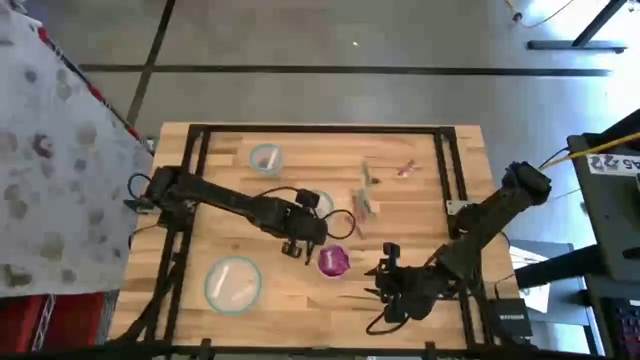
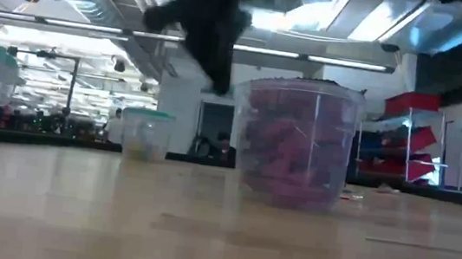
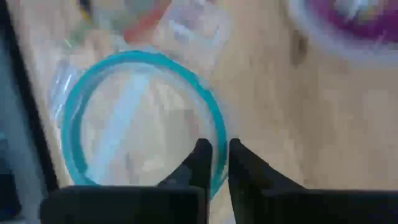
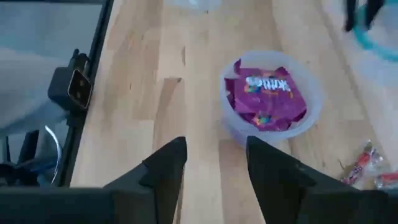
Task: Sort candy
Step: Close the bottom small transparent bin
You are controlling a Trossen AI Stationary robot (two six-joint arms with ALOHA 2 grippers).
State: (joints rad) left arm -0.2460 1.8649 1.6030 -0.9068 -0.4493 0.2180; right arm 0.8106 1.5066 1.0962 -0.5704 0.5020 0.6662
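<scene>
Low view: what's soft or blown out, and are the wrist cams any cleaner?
Low view: the dark arm is smeared against bright ceiling lights, and the near tabletop is out of focus; the cup of magenta candy reads hazy. Left wrist view: the teal-rimmed lid is blurred. Right wrist view: sharper, print on the magenta candy legible.

Wooden table [image 1: 270, 300]: bowls [image 1: 233, 282], loose candy [image 1: 367, 204].
</scene>
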